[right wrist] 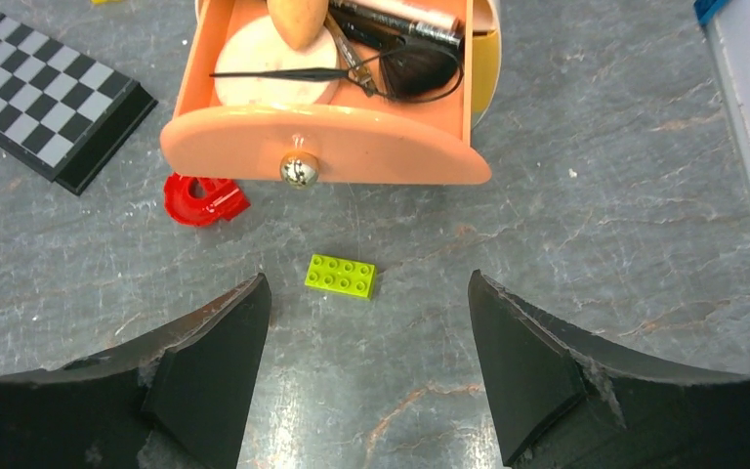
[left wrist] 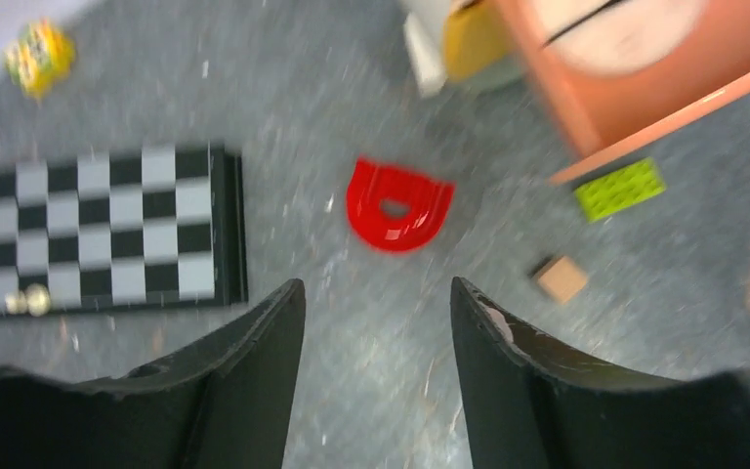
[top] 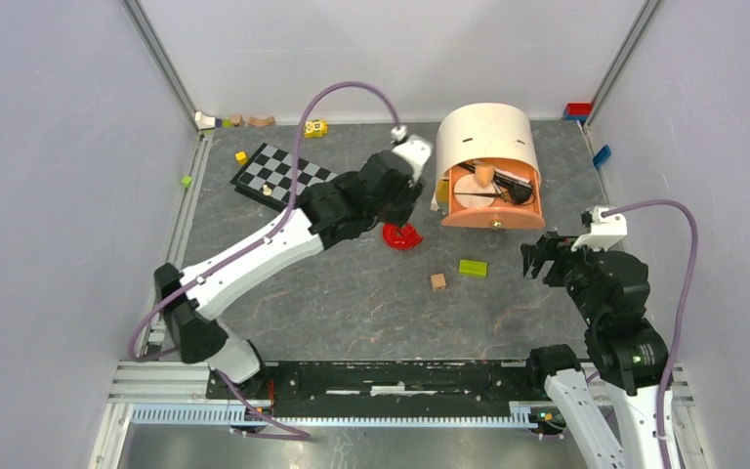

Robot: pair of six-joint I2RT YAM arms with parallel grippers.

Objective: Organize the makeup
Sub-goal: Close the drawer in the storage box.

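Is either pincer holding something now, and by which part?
Nothing is held. The left pincer and the right pincer both stand open and empty.

Makeup (right wrist: 405, 66) in peach drawer (right wrist: 391, 151), green brick (right wrist: 340, 276) nearby

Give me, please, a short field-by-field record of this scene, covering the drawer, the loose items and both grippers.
drawer: peach drawer pulled out of the rounded cream cabinet
in drawer: orange sponge, round pale disc, black brush; more is cut off at the frame edge
loose on table: red curved piece beside the drawer's front corner; green brick and wooden block in front of the drawer
far side: chessboard
left gripper: open, empty, above the table near the red curved piece
right gripper: open, empty, facing the drawer
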